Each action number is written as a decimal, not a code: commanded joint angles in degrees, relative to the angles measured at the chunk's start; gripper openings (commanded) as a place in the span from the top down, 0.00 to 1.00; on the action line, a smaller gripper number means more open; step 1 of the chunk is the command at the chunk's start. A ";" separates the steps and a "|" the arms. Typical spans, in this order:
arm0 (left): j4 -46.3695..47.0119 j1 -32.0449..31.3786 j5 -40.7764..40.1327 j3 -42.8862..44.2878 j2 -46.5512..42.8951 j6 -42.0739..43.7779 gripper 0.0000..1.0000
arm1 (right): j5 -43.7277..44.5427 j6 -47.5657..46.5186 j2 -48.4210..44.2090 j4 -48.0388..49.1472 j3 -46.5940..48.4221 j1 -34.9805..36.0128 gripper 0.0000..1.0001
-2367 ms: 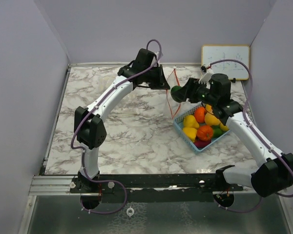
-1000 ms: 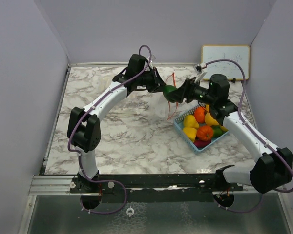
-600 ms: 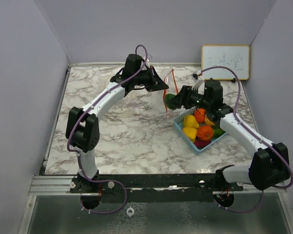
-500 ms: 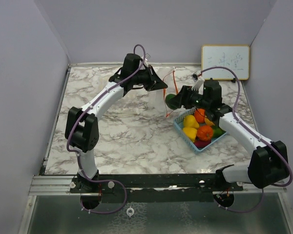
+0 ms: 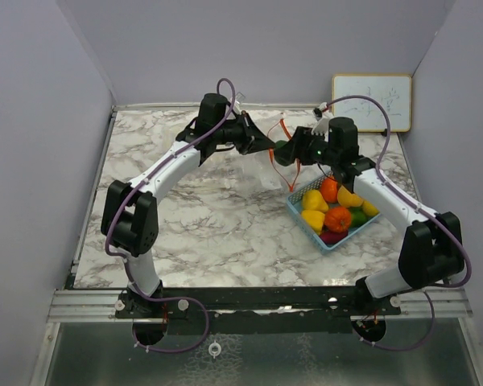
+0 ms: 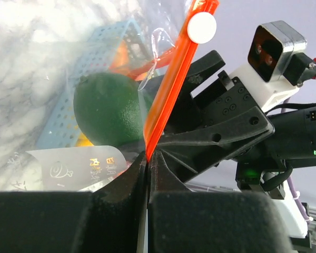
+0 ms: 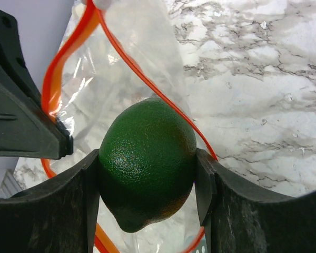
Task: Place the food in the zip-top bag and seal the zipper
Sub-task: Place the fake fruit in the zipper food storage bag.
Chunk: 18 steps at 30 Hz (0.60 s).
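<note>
My left gripper (image 5: 267,145) is shut on the orange zipper rim (image 6: 171,87) of a clear zip-top bag (image 5: 267,167) and holds it up above the table, its mouth open. My right gripper (image 5: 287,149) is shut on a dark green toy lime (image 7: 147,163) and holds it at the bag's open mouth, inside the orange zipper loop (image 7: 142,79). The lime also shows in the left wrist view (image 6: 108,108), seen through the clear film. The other toy fruits, yellow (image 5: 312,199), orange (image 5: 337,218), green and dark red (image 5: 326,239), lie in the light blue basket.
The basket stands at the right of the marble table, just below the right arm. A small whiteboard (image 5: 371,101) leans on the back wall at the far right. Purple walls close in the table on three sides.
The left gripper has kept hold of the bag's rim and barely moved, and the right gripper has carried the lime left and back, up to the bag's open mouth.
</note>
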 commanded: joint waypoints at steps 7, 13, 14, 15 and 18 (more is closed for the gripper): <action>4.91 -0.15 2.56 2.07 0.59 -2.15 1.00 | -0.90 -3.73 -5.74 -4.76 2.14 0.73 0.01; 4.07 -0.16 2.11 2.41 0.76 -1.78 1.00 | 8.49 -7.72 -10.95 -10.40 5.01 0.73 0.01; 3.96 -0.15 2.07 2.35 0.76 -1.76 1.00 | 10.79 -8.29 -11.32 -11.57 5.68 0.72 0.03; 3.90 -0.16 2.04 2.34 0.68 -1.77 1.00 | 13.28 -8.47 -11.16 -13.47 6.47 0.73 0.04; 3.84 -0.15 2.03 2.41 0.59 -1.75 1.00 | 16.97 -9.56 -9.22 -17.02 7.98 0.73 0.08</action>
